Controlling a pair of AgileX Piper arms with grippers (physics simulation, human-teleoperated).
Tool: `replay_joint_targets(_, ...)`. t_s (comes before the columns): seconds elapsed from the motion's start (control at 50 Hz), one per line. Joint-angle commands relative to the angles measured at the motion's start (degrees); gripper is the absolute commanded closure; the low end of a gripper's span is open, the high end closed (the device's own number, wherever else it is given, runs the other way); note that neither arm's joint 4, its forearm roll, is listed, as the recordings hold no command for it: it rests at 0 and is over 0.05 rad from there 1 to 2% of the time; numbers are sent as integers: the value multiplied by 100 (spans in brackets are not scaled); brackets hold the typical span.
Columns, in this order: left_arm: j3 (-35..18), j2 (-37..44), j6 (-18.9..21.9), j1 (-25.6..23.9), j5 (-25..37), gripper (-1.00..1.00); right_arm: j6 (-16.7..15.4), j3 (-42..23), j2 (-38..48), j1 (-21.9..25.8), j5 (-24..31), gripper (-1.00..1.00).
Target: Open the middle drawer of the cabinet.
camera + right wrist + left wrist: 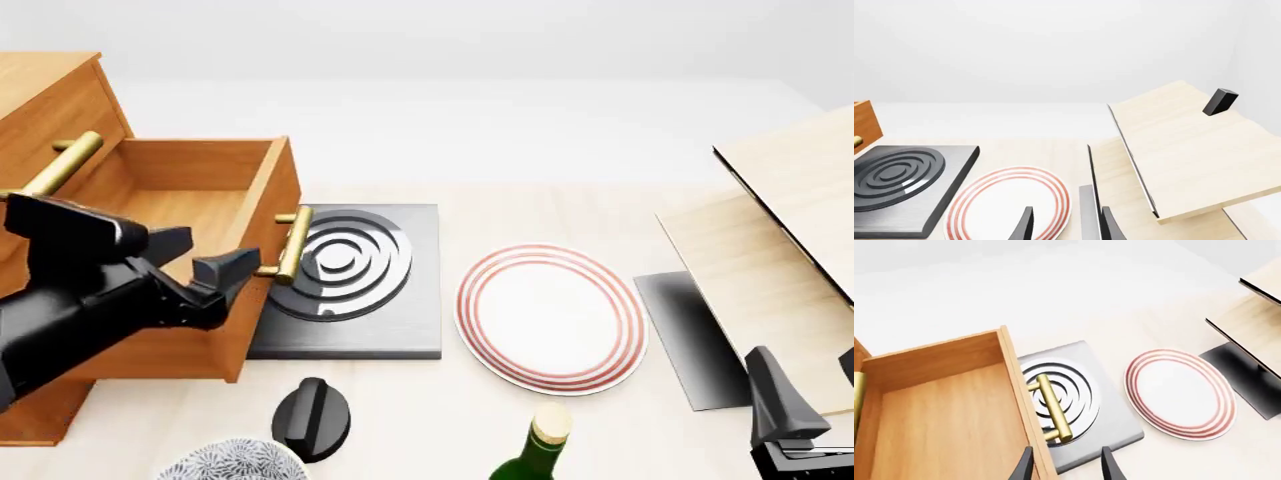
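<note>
The cabinet (47, 95) stands at the far left in the front view. Its middle drawer (200, 165) is pulled well out, and its empty wooden inside also shows in the left wrist view (941, 410). The drawer's brass bar handle (287, 245) hangs over the hob plate. My left gripper (220, 250) is open at the drawer's front edge. In the left wrist view (1066, 467) its fingers stand apart just short of the handle (1054, 407), holding nothing. The top drawer's handle (60, 165) shows above. My right gripper (805, 362) is open and empty at the near right.
A grey hob plate (354, 280) with rings lies under the drawer front. A red-ringed white plate (550, 318) lies mid-table. Pale wooden boards (787, 230) over a dark mat (687, 335) stand right. A green bottle (534, 450), black knob (314, 415) and patterned bowl (234, 462) sit near.
</note>
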Motion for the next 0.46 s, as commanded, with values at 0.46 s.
replay_joint_targets(0.46,-811,-3857,512,702,2741,-100,0,0,0,0,0,-100)
